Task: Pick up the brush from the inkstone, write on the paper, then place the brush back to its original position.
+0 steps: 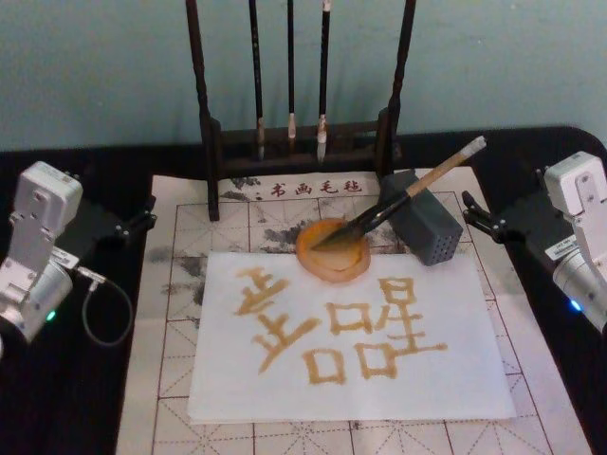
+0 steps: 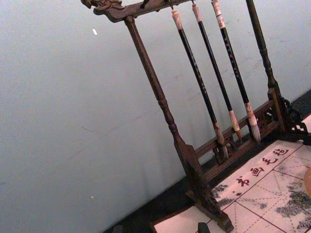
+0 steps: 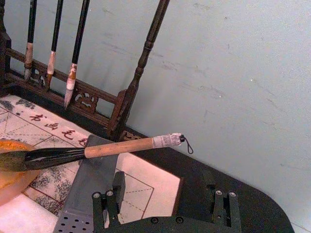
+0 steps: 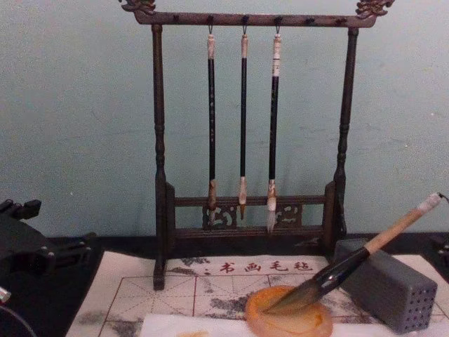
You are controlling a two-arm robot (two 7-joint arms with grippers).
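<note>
A: Your chest view cuts the paper and inkstone at the bottom edge.
B: Right wrist view too: your brush tuft and inkstone run off the edge. In head view the rack top is cropped.

Left of the paper, my left arm ends in a boxy silver-white housing with rounded corners. A small green light glows low on it, and a thin grey cable loops out from it. My left gripper is matte black. Right of the paper, my right arm wears the same pale casing, with a small printed label and a blue light. My right gripper is black, its fingers studded with bright silver screw heads.
</note>
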